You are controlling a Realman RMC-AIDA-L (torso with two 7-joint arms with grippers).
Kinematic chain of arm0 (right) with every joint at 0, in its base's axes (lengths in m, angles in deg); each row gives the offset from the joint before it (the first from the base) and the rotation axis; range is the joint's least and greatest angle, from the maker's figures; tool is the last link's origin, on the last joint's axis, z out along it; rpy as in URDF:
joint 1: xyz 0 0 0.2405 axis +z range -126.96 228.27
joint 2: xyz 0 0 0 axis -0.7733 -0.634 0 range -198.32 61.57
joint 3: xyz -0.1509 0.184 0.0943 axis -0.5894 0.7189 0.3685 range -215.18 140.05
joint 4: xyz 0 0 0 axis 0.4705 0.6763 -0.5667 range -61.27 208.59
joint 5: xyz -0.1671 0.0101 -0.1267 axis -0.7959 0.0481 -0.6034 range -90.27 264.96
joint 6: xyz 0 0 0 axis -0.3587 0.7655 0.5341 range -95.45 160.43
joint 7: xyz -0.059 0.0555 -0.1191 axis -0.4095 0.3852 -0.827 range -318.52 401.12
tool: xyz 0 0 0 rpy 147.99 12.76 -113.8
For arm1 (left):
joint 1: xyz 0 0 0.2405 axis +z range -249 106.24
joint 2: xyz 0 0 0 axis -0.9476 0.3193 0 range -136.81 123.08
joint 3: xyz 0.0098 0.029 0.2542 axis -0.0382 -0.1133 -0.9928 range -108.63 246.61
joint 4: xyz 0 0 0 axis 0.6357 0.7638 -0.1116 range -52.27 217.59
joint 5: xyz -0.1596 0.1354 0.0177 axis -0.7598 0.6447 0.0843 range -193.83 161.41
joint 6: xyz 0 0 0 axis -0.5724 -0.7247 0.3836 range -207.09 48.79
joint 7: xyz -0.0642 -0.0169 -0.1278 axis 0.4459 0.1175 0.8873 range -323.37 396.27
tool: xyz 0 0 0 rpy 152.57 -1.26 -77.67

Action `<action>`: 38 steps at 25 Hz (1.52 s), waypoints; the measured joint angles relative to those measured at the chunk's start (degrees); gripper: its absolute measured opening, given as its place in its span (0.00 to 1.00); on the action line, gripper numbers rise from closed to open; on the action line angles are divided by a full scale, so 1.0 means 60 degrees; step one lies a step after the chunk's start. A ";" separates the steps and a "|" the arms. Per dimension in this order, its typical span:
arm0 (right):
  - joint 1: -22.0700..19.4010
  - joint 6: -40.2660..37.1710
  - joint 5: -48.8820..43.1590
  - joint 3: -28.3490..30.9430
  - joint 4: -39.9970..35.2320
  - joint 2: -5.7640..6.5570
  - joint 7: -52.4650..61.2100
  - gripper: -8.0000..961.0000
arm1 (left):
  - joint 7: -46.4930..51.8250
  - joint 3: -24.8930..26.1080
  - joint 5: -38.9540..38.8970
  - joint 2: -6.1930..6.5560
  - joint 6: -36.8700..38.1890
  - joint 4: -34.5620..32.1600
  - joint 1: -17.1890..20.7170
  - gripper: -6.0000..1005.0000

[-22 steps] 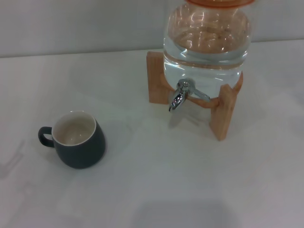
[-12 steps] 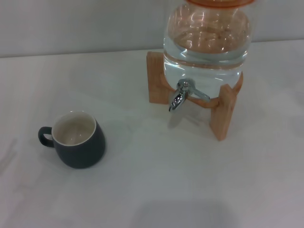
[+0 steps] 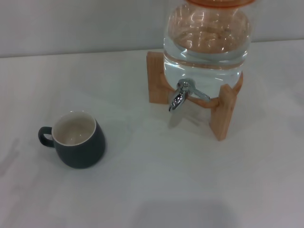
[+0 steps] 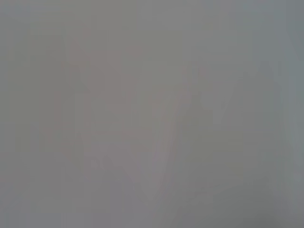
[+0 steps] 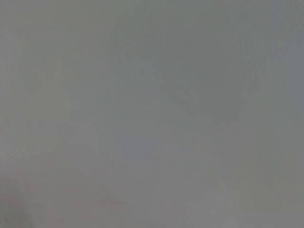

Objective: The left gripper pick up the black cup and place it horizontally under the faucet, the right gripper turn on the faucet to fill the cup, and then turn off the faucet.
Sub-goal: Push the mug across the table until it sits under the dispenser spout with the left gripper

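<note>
The black cup (image 3: 78,140) stands upright on the white table at the left of the head view, cream inside, its loop handle pointing left. The faucet (image 3: 179,97) is a chrome spigot sticking out of the clear water jar (image 3: 206,40), its spout angled down toward the table and well to the right of the cup. Neither gripper shows in the head view. Both wrist views show only a plain grey surface, with no fingers and no objects.
The jar rests in a wooden stand (image 3: 223,111) at the back right of the white table (image 3: 156,180). A pale wall runs behind the table.
A faint shadow at the table's left edge has shifted slightly. The cup, jar and faucet have not moved.
</note>
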 joint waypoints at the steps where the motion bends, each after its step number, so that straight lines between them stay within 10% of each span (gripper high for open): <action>1: 0.0000 0.0000 0.0000 -0.0003 -0.0004 0.0000 0.0003 0.88 | -0.0077 0.0016 -0.0008 0.0006 -0.0004 0.0250 -0.0104 0.88; 38: 0.0267 -0.0046 -0.0012 -0.0052 0.0005 0.0077 0.0027 0.88 | -0.2090 -0.0035 0.0280 -0.0017 0.0700 0.4436 -0.2193 0.88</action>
